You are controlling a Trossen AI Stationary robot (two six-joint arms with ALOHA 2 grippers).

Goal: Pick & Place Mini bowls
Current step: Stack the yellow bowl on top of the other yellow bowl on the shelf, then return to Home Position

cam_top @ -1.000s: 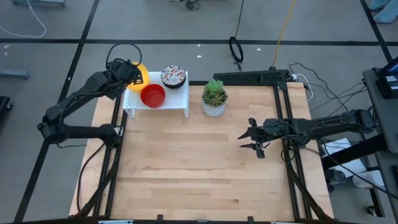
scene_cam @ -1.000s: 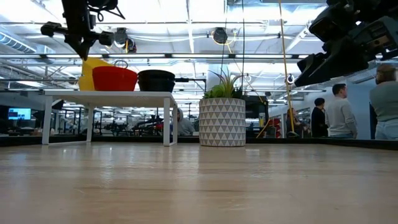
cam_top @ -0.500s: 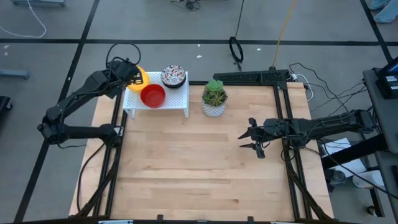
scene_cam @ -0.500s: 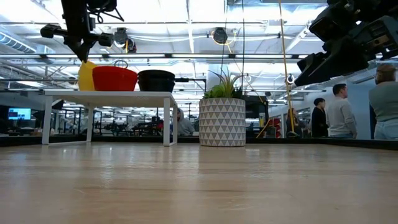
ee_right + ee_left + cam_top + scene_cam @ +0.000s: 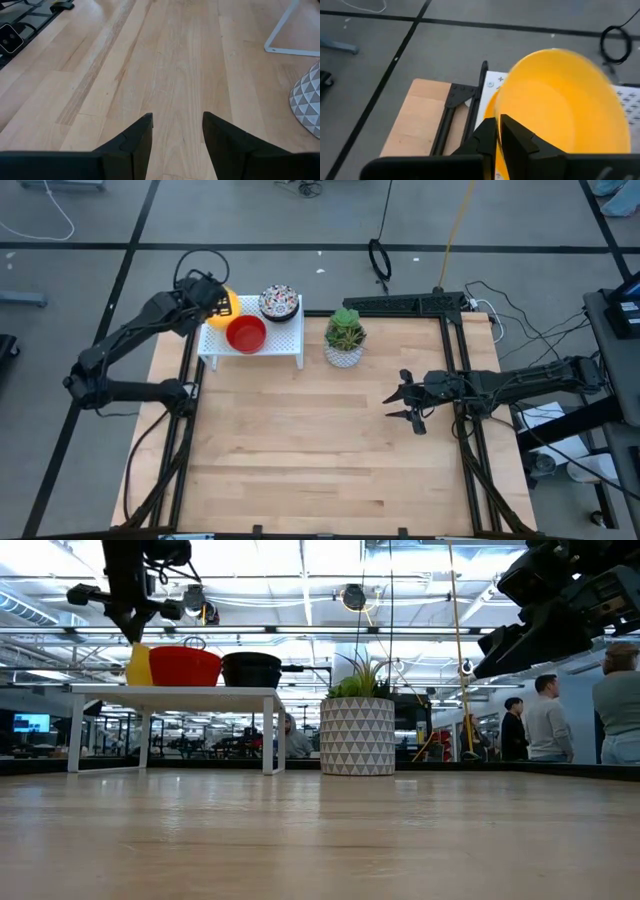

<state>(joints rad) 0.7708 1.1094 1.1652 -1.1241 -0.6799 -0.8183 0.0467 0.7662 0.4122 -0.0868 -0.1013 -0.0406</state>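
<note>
Bowls look small, glossy and light, so slippery, and the rim is the place to pinch. Left gripper (image 5: 497,131) has its jaws pinching the yellow bowl (image 5: 560,105) at the rim, over the white rack (image 5: 285,335) at the worktop's far-left corner. Rack also holds a red bowl (image 5: 245,333) and a floral bowl (image 5: 278,302). Right gripper (image 5: 176,129) waits near the right edge, jaws spread.

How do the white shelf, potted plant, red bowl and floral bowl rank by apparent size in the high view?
1. White shelf
2. Potted plant
3. Red bowl and floral bowl: these look alike, too close to rank.
</note>
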